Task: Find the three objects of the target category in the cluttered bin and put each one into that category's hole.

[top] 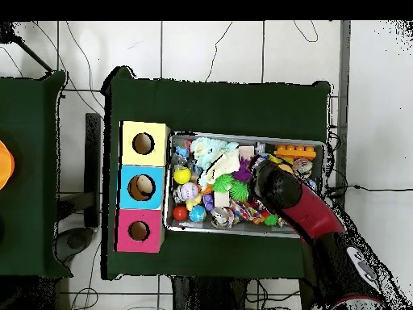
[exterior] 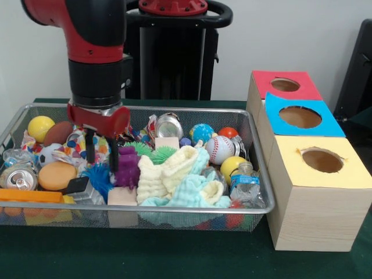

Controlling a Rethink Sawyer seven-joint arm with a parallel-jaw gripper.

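Wire-mesh bin: sitting toward the table's left, silver, shallow, metal-rimmed, crammed to its edges.
Gripper: hanging over the bin's left half, two dark fingers spread apart, gripping nothing, tips just above a blue spiky ball.
Soft toys: not distinguishable among the clutter.
Cloths: lying mid-bin, pale, fluffy.
Red-surround hole: round, topping the farthest wood-grain box, lying open beyond the bin's right rim.
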